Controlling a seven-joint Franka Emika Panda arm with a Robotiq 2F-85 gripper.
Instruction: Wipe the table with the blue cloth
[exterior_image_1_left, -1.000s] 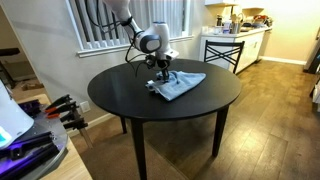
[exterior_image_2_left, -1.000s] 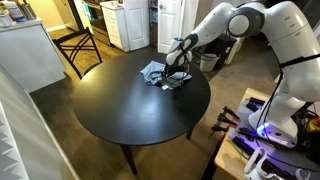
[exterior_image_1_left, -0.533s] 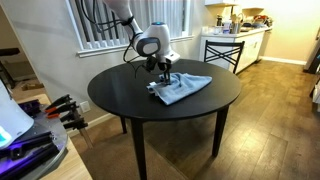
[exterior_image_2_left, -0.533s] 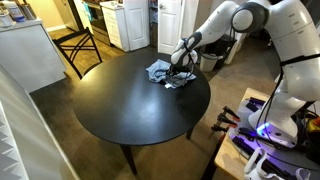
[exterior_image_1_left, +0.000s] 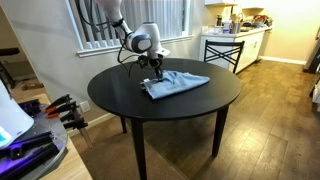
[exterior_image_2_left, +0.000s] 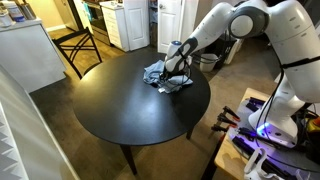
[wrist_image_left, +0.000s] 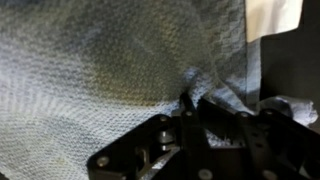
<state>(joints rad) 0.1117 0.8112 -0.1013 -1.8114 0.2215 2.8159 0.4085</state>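
A round black table (exterior_image_1_left: 125, 100) sits mid-frame in an exterior view. The blue cloth (exterior_image_1_left: 178, 84) lies toward its upper right, its left edge pinched by the gripper (exterior_image_1_left: 156, 72).

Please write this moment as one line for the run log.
gripper: shut on blue cloth | cloth: lying on round black table, bunched at the grip | stage: wipe under way

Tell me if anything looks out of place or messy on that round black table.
Nothing looks spilled or damaged. The only untidy thing is the blue cloth, which lies rumpled rather than flat on the robot's side of the table. In the wrist view its fabric puckers where the gripper pinches it.
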